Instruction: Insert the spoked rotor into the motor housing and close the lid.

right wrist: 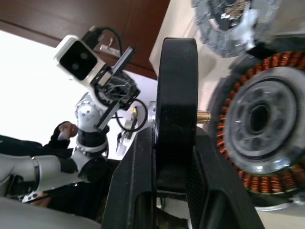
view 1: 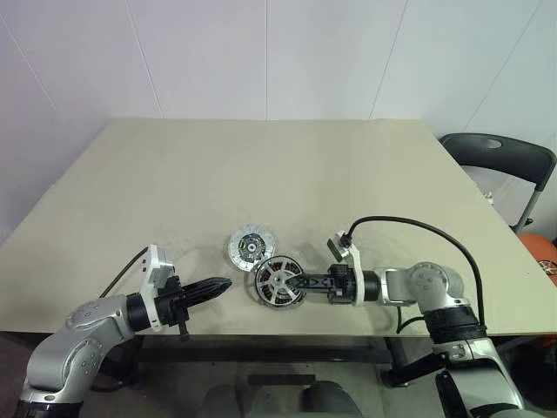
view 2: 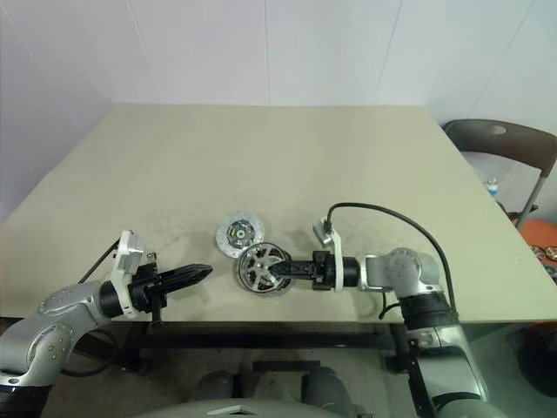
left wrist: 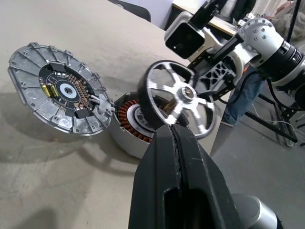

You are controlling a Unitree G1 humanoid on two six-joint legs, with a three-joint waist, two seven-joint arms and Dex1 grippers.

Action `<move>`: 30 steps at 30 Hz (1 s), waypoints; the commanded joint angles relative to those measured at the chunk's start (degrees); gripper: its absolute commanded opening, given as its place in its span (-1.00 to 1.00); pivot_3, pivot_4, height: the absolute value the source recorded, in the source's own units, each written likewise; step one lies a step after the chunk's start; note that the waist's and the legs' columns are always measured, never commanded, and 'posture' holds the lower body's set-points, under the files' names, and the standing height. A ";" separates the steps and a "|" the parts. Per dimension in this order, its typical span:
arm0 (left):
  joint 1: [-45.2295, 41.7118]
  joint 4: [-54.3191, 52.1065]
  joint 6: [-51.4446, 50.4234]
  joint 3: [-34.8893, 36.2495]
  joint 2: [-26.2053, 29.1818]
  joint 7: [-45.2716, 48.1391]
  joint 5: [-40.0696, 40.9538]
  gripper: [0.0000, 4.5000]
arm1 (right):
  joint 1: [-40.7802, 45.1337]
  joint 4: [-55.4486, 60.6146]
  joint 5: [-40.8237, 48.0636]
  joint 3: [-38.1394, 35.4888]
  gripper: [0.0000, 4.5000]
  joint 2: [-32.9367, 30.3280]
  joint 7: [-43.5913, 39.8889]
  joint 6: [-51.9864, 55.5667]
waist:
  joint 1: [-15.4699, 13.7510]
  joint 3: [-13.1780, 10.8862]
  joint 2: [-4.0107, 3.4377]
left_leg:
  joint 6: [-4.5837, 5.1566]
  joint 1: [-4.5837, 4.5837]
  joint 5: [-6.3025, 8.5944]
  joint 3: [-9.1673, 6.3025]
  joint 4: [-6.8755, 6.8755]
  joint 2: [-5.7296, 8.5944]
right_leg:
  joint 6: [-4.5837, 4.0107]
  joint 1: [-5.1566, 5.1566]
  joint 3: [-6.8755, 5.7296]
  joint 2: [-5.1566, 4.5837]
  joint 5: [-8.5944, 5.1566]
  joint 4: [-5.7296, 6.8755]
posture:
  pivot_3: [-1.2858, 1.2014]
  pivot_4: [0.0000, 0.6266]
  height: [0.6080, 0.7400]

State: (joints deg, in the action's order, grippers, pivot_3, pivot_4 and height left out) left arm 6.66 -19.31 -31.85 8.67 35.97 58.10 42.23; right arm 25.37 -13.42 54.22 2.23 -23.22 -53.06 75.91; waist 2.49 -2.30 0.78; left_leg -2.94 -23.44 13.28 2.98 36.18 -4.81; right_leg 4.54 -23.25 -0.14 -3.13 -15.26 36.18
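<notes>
Rotor poised at the housing

Right pincer (right wrist: 174, 183) pinches the dark silver-spoked rotor (left wrist: 178, 98) edge-on, just before the copper-coiled grey housing (left wrist: 131, 126), ready to insert; left pincer (view 1: 218, 286) waits, pressed together.

I can read no text, label, brand or number anywhere; the marks on the lid's (left wrist: 61, 90) centre board are too small.

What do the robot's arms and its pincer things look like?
Both arms are smooth silver-grey shells with black joints. Each ends in a gripper of two black tapered fingers, left gripper and right gripper. A white boxy camera sits on each wrist, with a black cable looping from it.
</notes>
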 commanded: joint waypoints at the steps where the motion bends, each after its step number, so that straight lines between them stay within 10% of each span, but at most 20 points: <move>1: -0.14 -2.02 1.08 0.61 0.33 -0.23 0.00 -1.00 | 1.67 -0.06 -0.43 -0.71 -0.81 1.28 -1.46 -1.41 | 0.01 0.00 0.00 | 0.00 0.00 0.00 0.00 0.00 0.00 | 0.00 0.00 0.00 0.00 0.00 0.01 | 0.03 -1.00 1.00; 30: -0.55 -3.42 0.13 -0.71 0.26 -1.82 -0.36 -1.00 | 1.16 -5.55 -5.82 -2.23 -0.81 1.96 -4.26 -3.56 | -0.09 0.02 0.02 | 0.00 0.03 0.00 0.00 0.09 0.00 | 0.01 0.07 0.00 0.00 0.01 0.07 | 0.03 -1.00 1.00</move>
State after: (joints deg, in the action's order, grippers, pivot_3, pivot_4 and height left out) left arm 6.96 -20.09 -31.12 7.73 35.95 57.01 40.67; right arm 25.58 -19.17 48.07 2.15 -21.23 -56.85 73.16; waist 2.40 -2.29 0.80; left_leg -2.94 -23.40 13.28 2.98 36.28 -4.81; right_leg 4.55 -23.18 -0.14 -3.12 -15.25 36.26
